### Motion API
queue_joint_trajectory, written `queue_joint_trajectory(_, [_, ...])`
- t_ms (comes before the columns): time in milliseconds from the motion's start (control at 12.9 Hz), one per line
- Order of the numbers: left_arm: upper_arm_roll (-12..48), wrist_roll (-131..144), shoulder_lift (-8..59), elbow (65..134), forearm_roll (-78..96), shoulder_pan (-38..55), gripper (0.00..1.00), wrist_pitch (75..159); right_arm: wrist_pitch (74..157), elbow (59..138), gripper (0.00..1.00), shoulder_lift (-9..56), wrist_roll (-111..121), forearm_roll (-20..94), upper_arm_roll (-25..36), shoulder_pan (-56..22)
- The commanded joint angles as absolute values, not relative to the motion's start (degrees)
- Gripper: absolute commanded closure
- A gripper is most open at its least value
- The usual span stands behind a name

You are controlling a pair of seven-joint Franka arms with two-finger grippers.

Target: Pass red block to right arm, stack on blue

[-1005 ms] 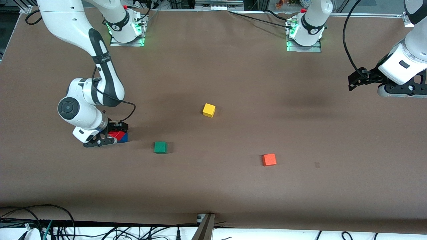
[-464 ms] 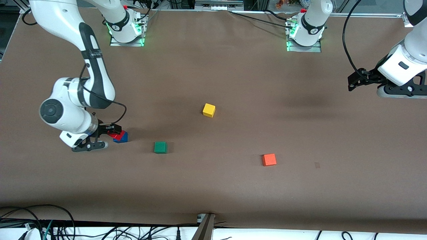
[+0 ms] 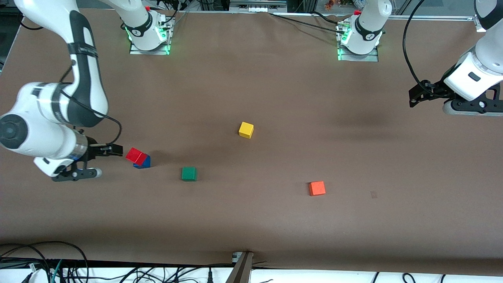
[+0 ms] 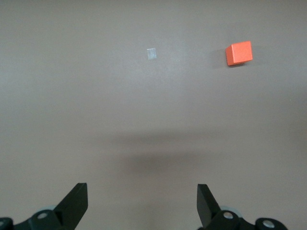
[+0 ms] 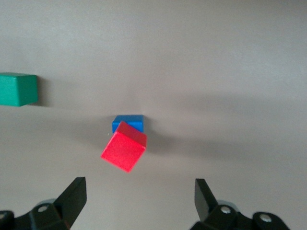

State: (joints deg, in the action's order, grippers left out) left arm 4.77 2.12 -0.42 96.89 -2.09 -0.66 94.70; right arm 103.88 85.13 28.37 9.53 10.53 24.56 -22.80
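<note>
The red block (image 3: 136, 155) rests on the blue block (image 3: 144, 162), turned askew and overhanging toward the right arm's end of the table. In the right wrist view the red block (image 5: 123, 149) covers most of the blue block (image 5: 128, 122). My right gripper (image 3: 110, 161) hangs open and empty high above the table, toward the right arm's end, clear of both blocks; its black fingertips (image 5: 74, 194) stand wide apart. My left gripper (image 3: 428, 105) waits open and empty above the table at the left arm's end, with bare table between its fingertips (image 4: 205, 199).
A green cube (image 3: 189, 173) lies beside the stack toward the table's middle. A yellow cube (image 3: 246, 129) sits mid-table. An orange cube (image 3: 316, 188) lies nearer the front camera, with a small tape mark (image 3: 373, 194) beside it. Cables run along the front edge.
My right gripper, around the red block a second ago, has risen mostly straight up, leaving the red block on the blue one. The left arm has barely moved.
</note>
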Motion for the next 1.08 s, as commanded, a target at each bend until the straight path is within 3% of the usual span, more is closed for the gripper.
queue_joint_trajectory(0, [4.9,3.3,0.7,95.1,-2.5,-0.4,0.00,93.7,94.8,77.7,0.00,28.1,9.1,9.6,26.4,-22.7])
queue_joint_trajectory(232, [4.8,4.0,1.3,95.0,-2.5,-0.4,0.00,94.0,88.9,74.6,0.00,27.3,7.9,9.3,26.8,-22.9])
queue_joint_trajectory(309, [4.9,5.2,1.4,95.0,-2.5,-0.4,0.00,94.0,88.6,75.1,0.00,24.4,6.2,7.7,26.0,-22.2])
queue_joint_trajectory(695, [6.1,5.0,1.2,95.0,-2.5,-0.3,0.00,93.6,85.8,82.6,0.00,11.5,-4.5,-2.9,1.4,-5.8])
queue_joint_trajectory(850, [9.1,5.8,1.2,94.9,-3.0,-0.5,0.00,93.6,86.4,90.1,0.00,5.0,-4.3,-3.0,-1.6,-5.0])
queue_joint_trajectory(1005, [9.5,5.9,1.0,95.0,-3.3,-0.5,0.00,93.7,86.3,91.0,0.00,2.1,-3.8,-3.1,-1.7,-4.9])
